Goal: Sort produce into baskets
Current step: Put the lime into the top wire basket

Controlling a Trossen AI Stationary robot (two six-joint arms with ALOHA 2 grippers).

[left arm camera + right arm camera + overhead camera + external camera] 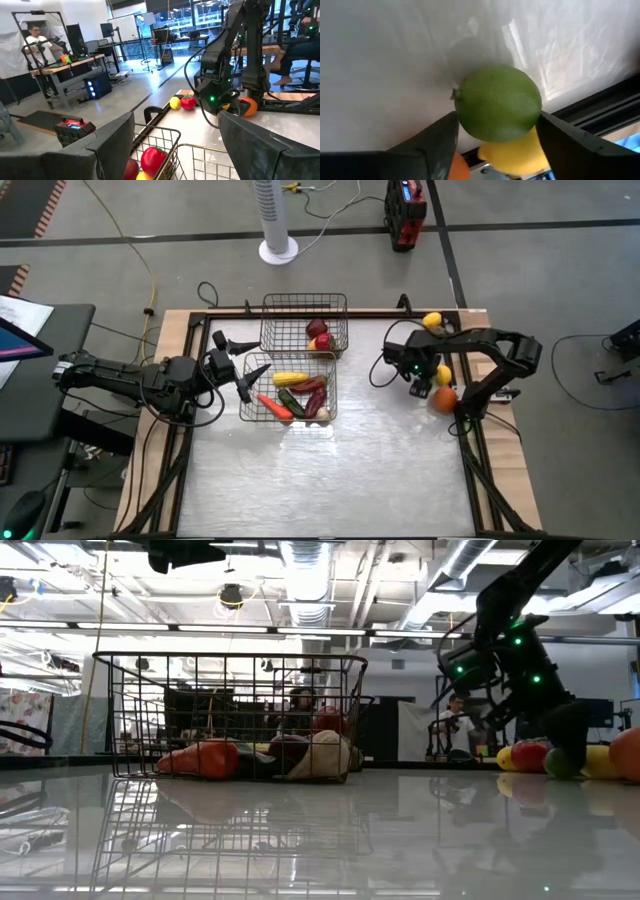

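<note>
R gripper (497, 135) is seen closing round a green lime (497, 102), fingers (437, 142) touching both sides. Grip should be centred & squared before lifting toward the far basket (305, 305); yellow fruit (517, 152) just beside mustn't be nudged. L gripper (235, 365) waits part open by near basket (250, 412).

The near half of the table (330, 480) lies open for passage. Two wire baskets (300, 355) stand mid-table toward the left. At the right edge, loose fruit (442, 398) crowds around the right gripper (420, 385), leaving little room there.

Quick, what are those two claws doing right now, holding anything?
Left gripper: open, empty, hovering beside the baskets.
Right gripper: fingers on either side of a green lime; whether it is gripped cannot be told.
</note>
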